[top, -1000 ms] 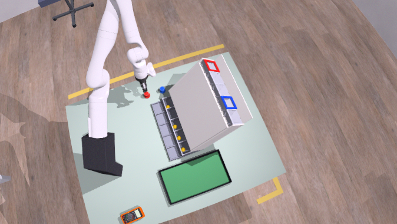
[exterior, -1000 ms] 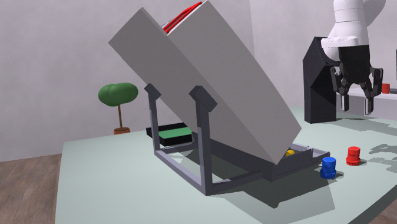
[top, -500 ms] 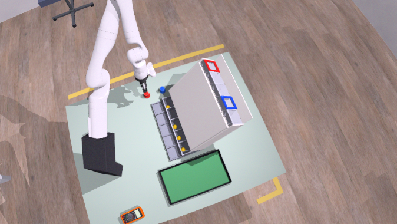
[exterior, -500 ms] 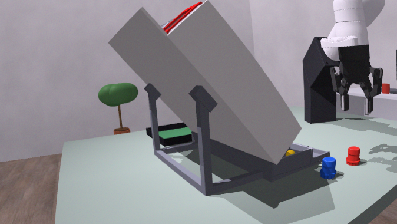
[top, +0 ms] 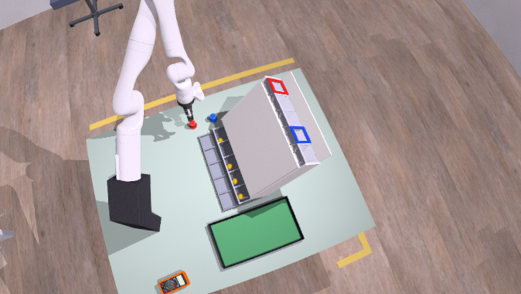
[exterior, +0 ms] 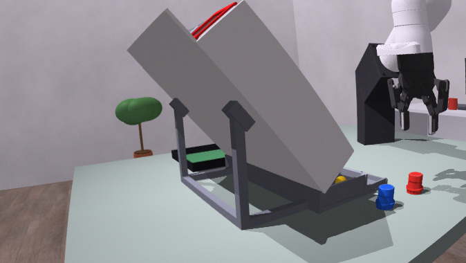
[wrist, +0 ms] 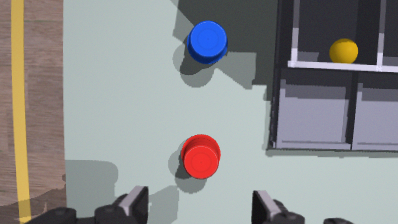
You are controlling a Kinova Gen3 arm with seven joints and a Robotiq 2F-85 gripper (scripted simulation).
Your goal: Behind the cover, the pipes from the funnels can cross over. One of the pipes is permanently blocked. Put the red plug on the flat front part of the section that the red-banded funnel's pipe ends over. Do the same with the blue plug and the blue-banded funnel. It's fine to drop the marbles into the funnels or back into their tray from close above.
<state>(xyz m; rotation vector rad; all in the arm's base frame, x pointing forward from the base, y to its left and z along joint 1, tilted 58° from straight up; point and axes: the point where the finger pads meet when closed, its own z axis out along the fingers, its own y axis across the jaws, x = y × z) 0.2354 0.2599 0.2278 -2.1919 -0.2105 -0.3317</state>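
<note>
Two jaws stood apart with nothing between them, my gripper (top: 191, 121) (exterior: 418, 131) (wrist: 199, 205) poised above the table near the red plug (top: 192, 124) (exterior: 415, 183) (wrist: 201, 161), upright beside the blue plug (top: 212, 117) (exterior: 385, 197) (wrist: 208, 41). I judged it light, stiff and perhaps slick, best pinched squarely around its narrower upper barrel.

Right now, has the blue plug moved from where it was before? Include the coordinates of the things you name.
No, the blue plug (top: 212, 117) (exterior: 385, 197) (wrist: 208, 42) stands in the same spot beside the cover's frame (exterior: 239, 173).
</note>
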